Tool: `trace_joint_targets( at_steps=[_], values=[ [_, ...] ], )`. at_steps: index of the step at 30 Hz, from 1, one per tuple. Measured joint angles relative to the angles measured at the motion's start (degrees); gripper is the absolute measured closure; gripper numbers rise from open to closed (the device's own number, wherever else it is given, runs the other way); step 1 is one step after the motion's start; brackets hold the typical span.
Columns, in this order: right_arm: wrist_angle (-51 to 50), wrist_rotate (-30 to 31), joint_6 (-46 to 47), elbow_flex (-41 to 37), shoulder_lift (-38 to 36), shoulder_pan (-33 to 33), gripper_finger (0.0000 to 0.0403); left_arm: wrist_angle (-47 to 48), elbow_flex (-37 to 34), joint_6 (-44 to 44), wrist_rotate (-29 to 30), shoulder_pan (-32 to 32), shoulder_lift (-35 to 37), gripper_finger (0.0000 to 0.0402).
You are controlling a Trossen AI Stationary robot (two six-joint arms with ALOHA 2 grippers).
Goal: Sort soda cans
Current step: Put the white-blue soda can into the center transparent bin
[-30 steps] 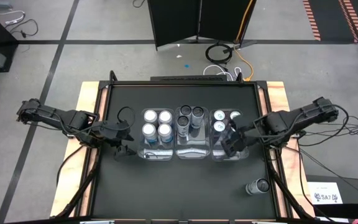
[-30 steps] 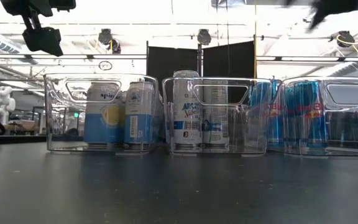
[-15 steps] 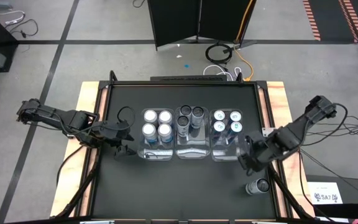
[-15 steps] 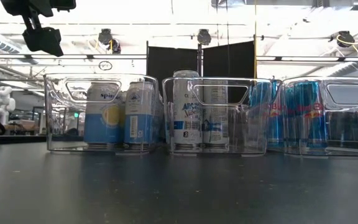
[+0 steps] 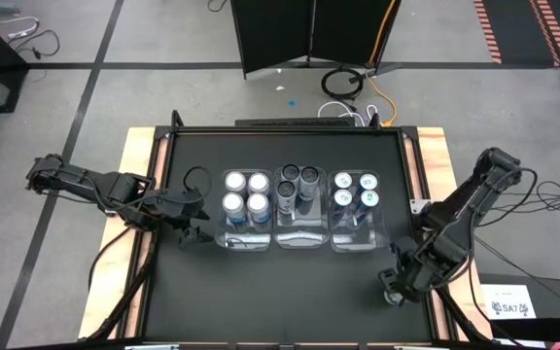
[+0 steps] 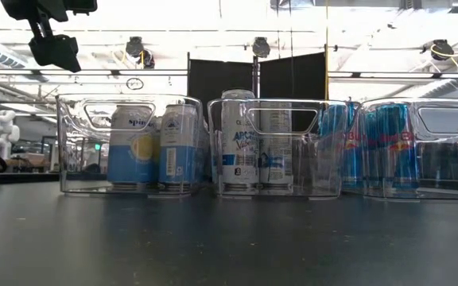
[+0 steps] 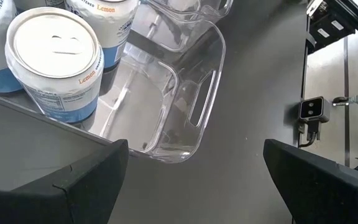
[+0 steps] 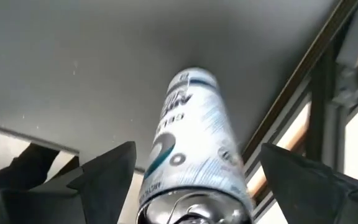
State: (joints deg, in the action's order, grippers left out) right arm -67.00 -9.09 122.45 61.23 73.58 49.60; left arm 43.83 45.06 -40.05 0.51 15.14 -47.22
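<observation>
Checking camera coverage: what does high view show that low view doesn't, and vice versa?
High only: the right gripper, open, down over the loose can standing at the table's near right edge; the left gripper, open, beside the left bin.
Low only: can labels and sides, the room behind.
Both: three clear bins in a row holding upright cans.

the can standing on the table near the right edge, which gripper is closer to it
Right. The right gripper hangs directly over the standing can, fingers open either side of it. The left gripper waits far across the table, beside the left bin.
</observation>
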Motion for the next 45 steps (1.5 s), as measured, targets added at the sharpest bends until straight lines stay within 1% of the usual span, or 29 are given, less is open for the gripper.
trace_joint_targets(
  at_steps=[7,10,15,17,19,24,31,34,37,41,45],
  values=[
    [10.03,-0.48,3.95,-3.37,-0.02,3.42,0.0067,0.00,0.00,0.00,0.00,0.00,0.00,0.0020],
    [11.43,-0.54,5.83,-4.10,-0.02,4.45,0.0067,0.00,0.00,0.00,0.00,0.00,0.00,0.0020],
    [12.14,-4.54,7.43,-4.71,0.36,5.72,0.0068,-0.02,0.00,0.00,0.00,0.00,0.00,0.0020],
    [12.71,-4.76,7.43,-4.81,0.73,6.07,0.0078,-0.02,0.00,0.00,0.00,0.00,0.00,0.0020],
    [13.23,-4.81,7.40,-4.81,1.10,6.06,0.0097,0.00,0.00,0.00,0.00,0.00,0.00,0.0020],
    [13.21,-4.69,7.37,-4.78,1.56,6.06,0.0170,-0.01,0.00,0.00,0.00,0.00,0.00,0.0020],
    [11.47,-3.70,8.26,-4.06,1.62,6.02,0.0171,-0.02,0.00,0.00,0.00,0.00,0.00,0.0020],
    [10.68,1.56,8.28,-1.53,1.66,6.06,0.0171,-0.01,0.00,0.00,0.00,0.00,0.00,0.0020],
    [10.38,10.61,5.91,2.38,1.66,6.00,0.0171,0.00,0.00,0.00,0.00,0.00,0.00,0.0020],
    [9.90,22.92,-0.91,7.19,1.66,4.95,0.0171,-0.01,0.00,0.00,0.00,0.00,0.00,0.0020],
    [9.54,31.60,-8.35,11.17,1.64,1.90,0.0171,0.00,0.00,0.00,0.00,0.00,0.00,0.0020]
  ],
)
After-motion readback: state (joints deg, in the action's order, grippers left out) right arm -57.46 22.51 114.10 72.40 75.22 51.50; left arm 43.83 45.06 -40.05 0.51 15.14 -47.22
